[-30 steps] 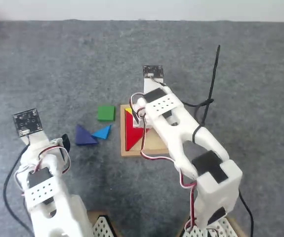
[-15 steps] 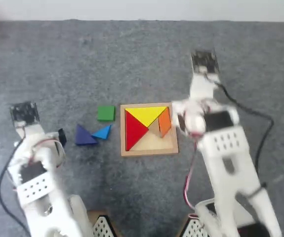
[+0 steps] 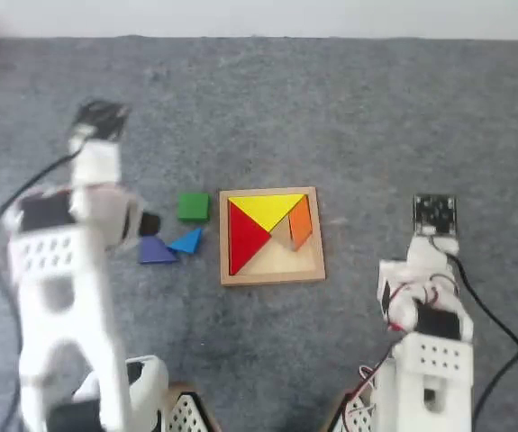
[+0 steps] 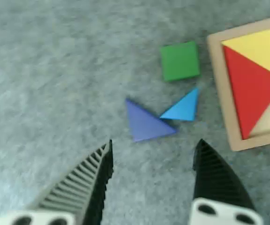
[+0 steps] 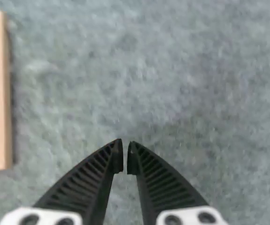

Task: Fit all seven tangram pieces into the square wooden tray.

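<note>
Seen from above, the square wooden tray (image 3: 272,277) lies mid-desk (image 3: 331,108) holding a yellow triangle (image 3: 266,207), a red triangle (image 3: 243,236) and an orange piece (image 3: 300,221). The green square (image 3: 193,207), dark blue triangle (image 3: 155,252) and light blue triangle (image 3: 186,241) lie loose just beside it on the left arm's side. In the left wrist view, the left claw (image 4: 154,145) hangs spread wide and empty near the dark blue triangle, probably so its jaws can straddle the green square. In the right wrist view, the right claw (image 5: 124,143) is pinched closed on nothing over bare desk beside the tray's rim, seemingly parked clear to leave the left arm room.
</note>
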`<move>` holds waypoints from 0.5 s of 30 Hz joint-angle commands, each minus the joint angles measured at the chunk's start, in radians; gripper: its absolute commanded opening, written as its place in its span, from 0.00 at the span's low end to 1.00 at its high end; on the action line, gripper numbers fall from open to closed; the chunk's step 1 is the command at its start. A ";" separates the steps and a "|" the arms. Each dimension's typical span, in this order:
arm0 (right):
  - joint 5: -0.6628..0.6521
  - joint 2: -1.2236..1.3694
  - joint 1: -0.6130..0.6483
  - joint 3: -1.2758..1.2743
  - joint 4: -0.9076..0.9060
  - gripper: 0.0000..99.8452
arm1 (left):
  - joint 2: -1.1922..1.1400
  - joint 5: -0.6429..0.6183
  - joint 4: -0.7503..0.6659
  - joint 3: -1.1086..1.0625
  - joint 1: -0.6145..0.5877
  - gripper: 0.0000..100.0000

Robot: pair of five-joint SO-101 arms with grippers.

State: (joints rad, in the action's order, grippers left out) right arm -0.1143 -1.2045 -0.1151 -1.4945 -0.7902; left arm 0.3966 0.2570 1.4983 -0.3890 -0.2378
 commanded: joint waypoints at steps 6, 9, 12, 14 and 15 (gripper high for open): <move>-0.023 -0.349 -0.039 -0.135 -0.015 0.03 | -0.537 -0.315 0.000 0.430 0.138 0.30; -0.048 -0.443 -0.041 -0.173 -0.024 0.03 | -0.647 -0.368 0.002 0.476 0.160 0.30; -0.064 -0.524 -0.035 -0.183 -0.096 0.03 | -0.695 -0.377 0.003 0.469 0.150 0.30; -0.071 -0.573 -0.035 -0.184 -0.127 0.03 | -0.713 -0.379 -0.005 0.452 0.141 0.30; -0.071 -0.596 -0.035 -0.186 -0.136 0.03 | -0.723 -0.377 -0.015 0.441 0.140 0.30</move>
State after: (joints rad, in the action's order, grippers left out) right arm -0.1695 -1.7308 -0.1396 -1.6709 -0.8930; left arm -0.3261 -0.1036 1.4983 0.0361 -0.0890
